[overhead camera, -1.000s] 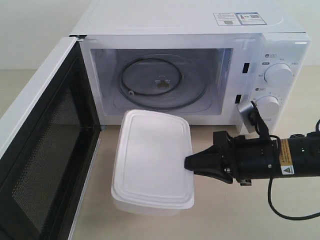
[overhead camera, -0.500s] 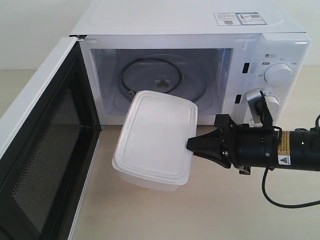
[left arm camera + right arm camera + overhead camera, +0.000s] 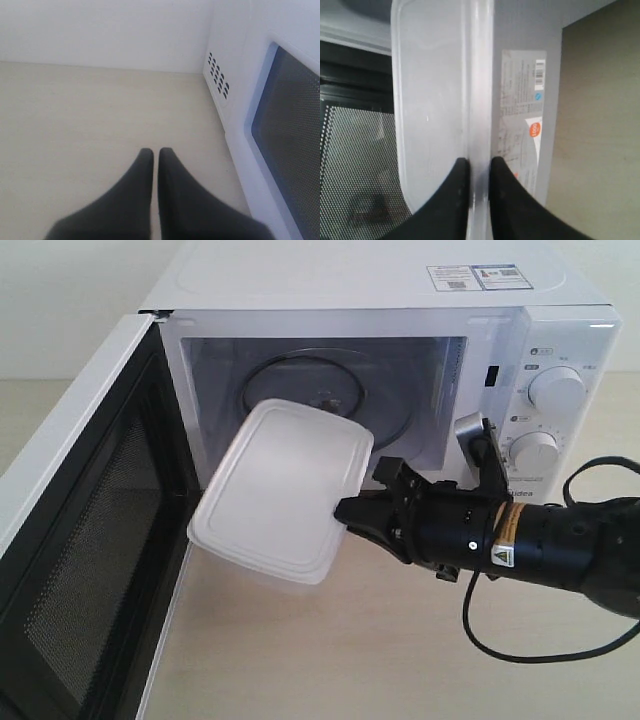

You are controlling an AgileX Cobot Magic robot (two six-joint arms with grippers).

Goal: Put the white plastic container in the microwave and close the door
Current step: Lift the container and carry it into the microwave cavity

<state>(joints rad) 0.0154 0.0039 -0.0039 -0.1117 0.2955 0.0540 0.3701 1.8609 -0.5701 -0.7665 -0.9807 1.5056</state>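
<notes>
Your right claw (image 3: 345, 512) is pinching the container (image 3: 285, 485) by the rim of its lid, on the edge that faces the dials. In the right wrist view the two black fingers (image 3: 496, 172) sit either side of that rim, one on the lid and one on the side wall that carries the label (image 3: 525, 115). The container is clear of the bench (image 3: 350, 650) and tilted, with the side toward the door (image 3: 100, 530) lower than the gripped side. Its far end is at the mouth of the microwave (image 3: 350, 290) and covers part of the glass turntable (image 3: 392, 410) in the exterior view. You cannot tell from these views whether that end has crossed the threshold. The lid is on and appears seated all round.

The door is swung wide open to the left, its black inner face and mesh window turned toward the cavity. The two dials (image 3: 557, 390) are just behind the right arm. A black cable (image 3: 520, 652) loops from that arm down onto the bench.

Your left claw (image 3: 155, 152) is pressed together with only a thin slit between the tips, and it holds nothing. It is above bare bench, beside the outer face of the door and its mesh window (image 3: 295, 130).
</notes>
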